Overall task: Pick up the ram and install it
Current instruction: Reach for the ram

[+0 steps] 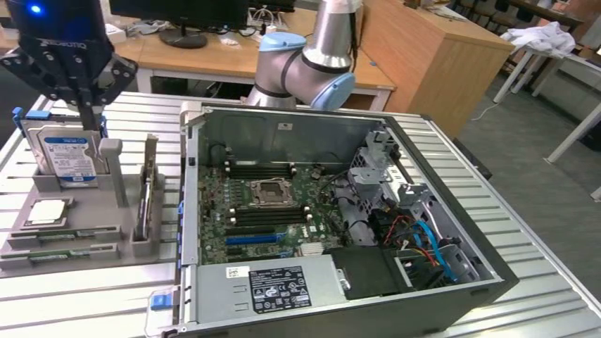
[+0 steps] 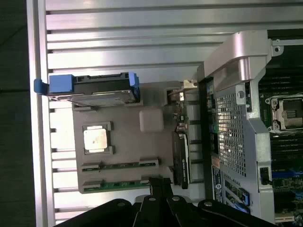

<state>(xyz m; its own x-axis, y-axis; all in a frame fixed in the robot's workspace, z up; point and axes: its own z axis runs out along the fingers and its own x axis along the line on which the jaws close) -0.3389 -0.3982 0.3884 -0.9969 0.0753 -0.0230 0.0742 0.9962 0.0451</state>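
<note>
Nearest you on the tabletop (image 1: 84,299), at the exterior view's left, the ram (image 1: 58,255) (image 2: 116,184) stands on its long edge in the near slot of the grey tray (image 1: 28,227) (image 2: 124,124). A second stick (image 1: 66,234) (image 2: 119,164) lies just beyond it. Your end effector (image 1: 90,118) (image 2: 158,182) is pressed together and pinching nothing. It hangs well above the tray's far end, over the hard drive (image 1: 66,158) (image 2: 97,92), and well apart from the ram. Between the two sits the processor (image 1: 47,211) (image 2: 96,138). To the right stands the open case (image 1: 338,204).

The ram's left end is cut off by the exterior view's edge, and you cannot make out its chips. In the wrist view the fingertips cover one end of its slot. An upright part (image 1: 148,193) on the tray stands edge-on, so you cannot tell what it is.
</note>
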